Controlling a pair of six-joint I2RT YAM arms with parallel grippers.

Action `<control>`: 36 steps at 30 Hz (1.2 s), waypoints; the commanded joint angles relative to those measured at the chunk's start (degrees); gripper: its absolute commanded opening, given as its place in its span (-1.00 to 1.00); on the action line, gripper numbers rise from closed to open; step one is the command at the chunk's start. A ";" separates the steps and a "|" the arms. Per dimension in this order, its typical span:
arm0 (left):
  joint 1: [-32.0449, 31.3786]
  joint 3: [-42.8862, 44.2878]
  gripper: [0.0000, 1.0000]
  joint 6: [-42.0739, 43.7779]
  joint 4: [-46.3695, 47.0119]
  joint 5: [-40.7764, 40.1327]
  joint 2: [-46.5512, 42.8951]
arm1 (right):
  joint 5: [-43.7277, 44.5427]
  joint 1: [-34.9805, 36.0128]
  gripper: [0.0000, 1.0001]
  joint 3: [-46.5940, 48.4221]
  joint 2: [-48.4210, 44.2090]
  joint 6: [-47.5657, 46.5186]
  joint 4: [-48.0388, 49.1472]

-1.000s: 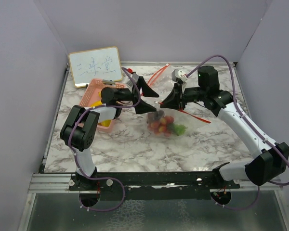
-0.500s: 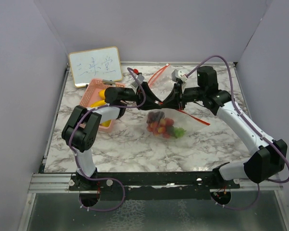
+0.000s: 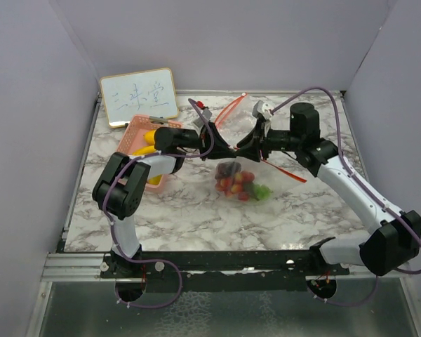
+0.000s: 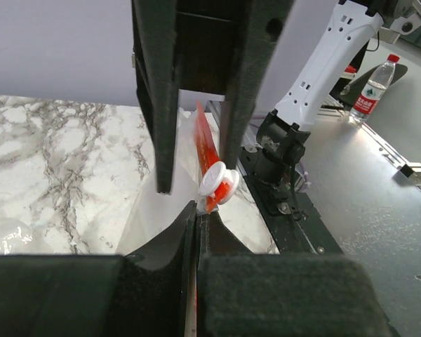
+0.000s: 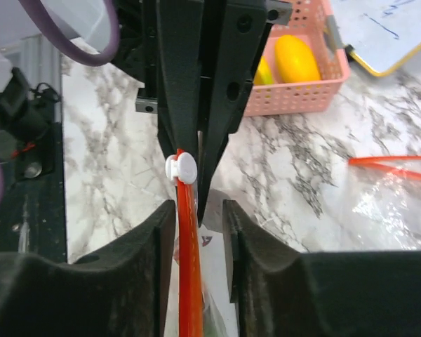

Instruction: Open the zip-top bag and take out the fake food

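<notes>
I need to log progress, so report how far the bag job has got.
Done: yellow pieces sit in the basket. In hand: the left hand is shut on the bag at its red zip strip by the slider; the right hand has its jaws apart around that strip. Whether the zip is open cannot be told. Left: food lies inside the bag, to be taken out.

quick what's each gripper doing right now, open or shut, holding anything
left gripper: shut on the zip-top bag, at its red zip edge
right gripper: open, jaws apart around that red edge, not clamping it
</notes>
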 commanded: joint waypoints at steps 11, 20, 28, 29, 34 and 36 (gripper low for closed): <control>-0.35 1.61 -1.00 -2.19 13.28 -1.94 4.22 | 15.47 1.65 0.11 -5.80 -3.88 3.93 11.09; -0.33 2.80 -1.00 -2.94 13.29 -2.45 5.93 | 17.28 3.72 0.05 -4.08 -1.98 2.69 10.83; -0.35 3.61 -1.00 -3.49 13.26 -2.29 6.22 | 17.31 3.77 -0.40 -3.74 -1.25 2.36 11.23; -0.30 3.68 -1.00 -3.59 13.28 -2.21 6.26 | 17.29 3.74 -0.46 -3.66 -1.13 2.39 11.31; -0.29 3.71 -1.00 -3.98 13.29 -2.01 6.38 | 17.41 3.78 -0.76 -3.29 -0.75 2.39 11.80; -0.33 3.65 -1.00 -3.98 13.29 -2.01 6.39 | 17.69 3.77 -0.69 -3.03 -0.64 2.30 11.89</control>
